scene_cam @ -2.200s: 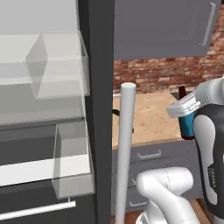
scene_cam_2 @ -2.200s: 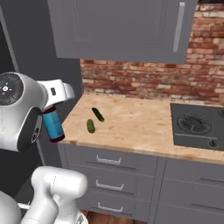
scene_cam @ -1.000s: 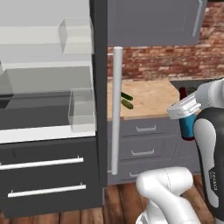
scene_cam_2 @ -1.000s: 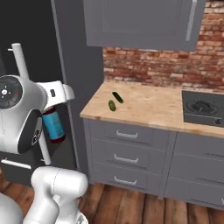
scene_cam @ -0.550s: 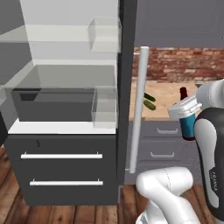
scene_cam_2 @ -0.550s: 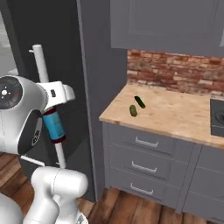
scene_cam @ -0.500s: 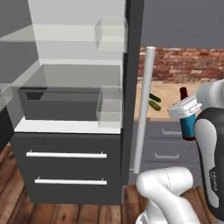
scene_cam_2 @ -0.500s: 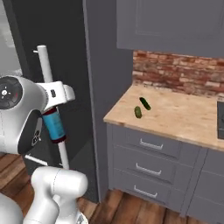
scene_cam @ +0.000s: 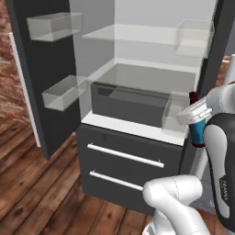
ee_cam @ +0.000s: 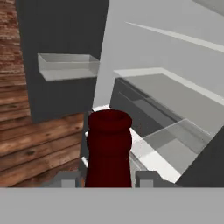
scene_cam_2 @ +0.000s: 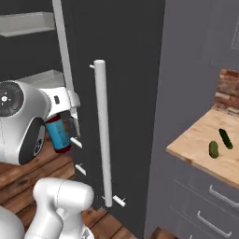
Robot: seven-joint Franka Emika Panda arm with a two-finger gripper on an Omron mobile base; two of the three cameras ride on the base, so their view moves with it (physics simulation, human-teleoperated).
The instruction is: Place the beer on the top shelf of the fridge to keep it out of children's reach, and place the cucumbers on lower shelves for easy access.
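The fridge (scene_cam: pixel 137 151) stood open, its right edge cut off by the arm in the left base view. The top shelf (scene_cam: pixel 137 34) ran pale across the upper interior; a lower pane (scene_cam: pixel 151 66) sat beneath, edges faint against the grey. The gripper (ee_cam: pixel 105 177) was clenched on the beer (ee_cam: pixel 108 148), label half hidden behind the wrist at 3 o'clock in the left base view. Two cucumbers (scene_cam_2: pixel 219 144) lay small on the counter (scene_cam_2: pixel 205 149) at 3 o'clock.
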